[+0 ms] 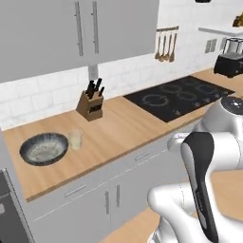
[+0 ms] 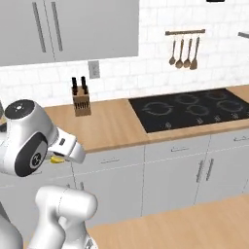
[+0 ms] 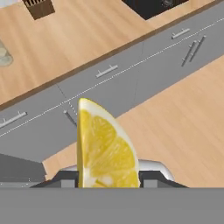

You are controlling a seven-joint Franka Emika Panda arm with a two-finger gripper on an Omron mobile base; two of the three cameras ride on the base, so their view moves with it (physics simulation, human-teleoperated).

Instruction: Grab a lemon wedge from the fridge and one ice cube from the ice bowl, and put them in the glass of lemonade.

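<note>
Lemon wedge [image 3: 105, 148]: gripped between the two fingertips of the gripper [image 3: 108, 179], rind edge upright, cut face shown to the hand camera.
Gripper: clamped on the wedge, held out in front of the grey cabinets.
Ice bowl [image 1: 43, 148]: set on the wooden counter [image 1: 123, 128].
Glass of lemonade [image 1: 75, 139]: stood just beside the bowl.
Knife block [image 1: 91, 104]: placed behind, by the wall.

Matt wood counter [image 1: 123, 128]; glossy black glass hob [image 1: 182, 96]; speckled glazed bowl [image 1: 43, 148]; wooden knife block [image 1: 90, 105]; moist, pulpy lemon wedge [image 3: 105, 146].
</note>
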